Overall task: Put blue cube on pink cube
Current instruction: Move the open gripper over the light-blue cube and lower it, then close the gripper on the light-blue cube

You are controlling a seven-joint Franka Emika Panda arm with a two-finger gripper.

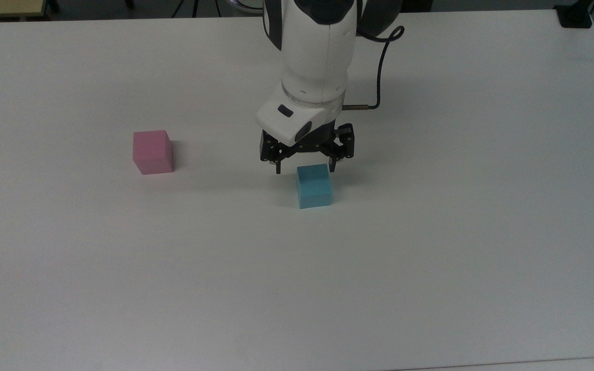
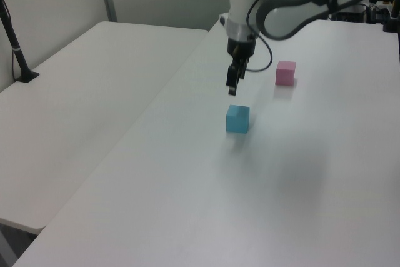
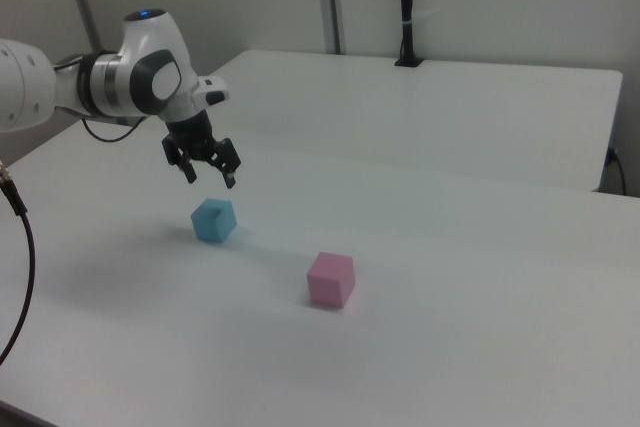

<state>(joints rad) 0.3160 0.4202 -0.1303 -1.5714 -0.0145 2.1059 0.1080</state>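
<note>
While the small light blue matte cube [image 1: 314, 185] is sitting flat on the white table [image 1: 431, 257], the black two-finger gripper [image 1: 305, 168] on the white arm is hanging just above it with its fingers spread wide and nothing between them. From the top view the fingertips are straddling the cube's far edge, one to each side. From the right view the gripper [image 3: 209, 178] is hovering clearly above the blue cube [image 3: 214, 219], apart from it. From the left view the gripper [image 2: 232, 85] is likewise floating above the blue cube [image 2: 238, 119] with a gap showing.

Judging by this, the reach-and-align step is in hand: the cube is not yet grasped.

The small pale pink matte cube [image 1: 152, 151] is resting well apart from the blue one, toward the top view's left and slightly farther back. In the right view the pink cube [image 3: 331, 279] is lying nearer the camera and to the right view's right of the blue one, while in the left view the pink cube [image 2: 285, 72] is lying farther off.

The next move is probably calling for a small shift toward the cube's centre. A straight descent should follow until the fingers are flanking two opposite faces, and then a close. Spread looks wider than the cube, so clearance seems enough. Squareness to the faces is mattering most, since a skewed pinch could twist the cube and spoil the later stacking.
</note>
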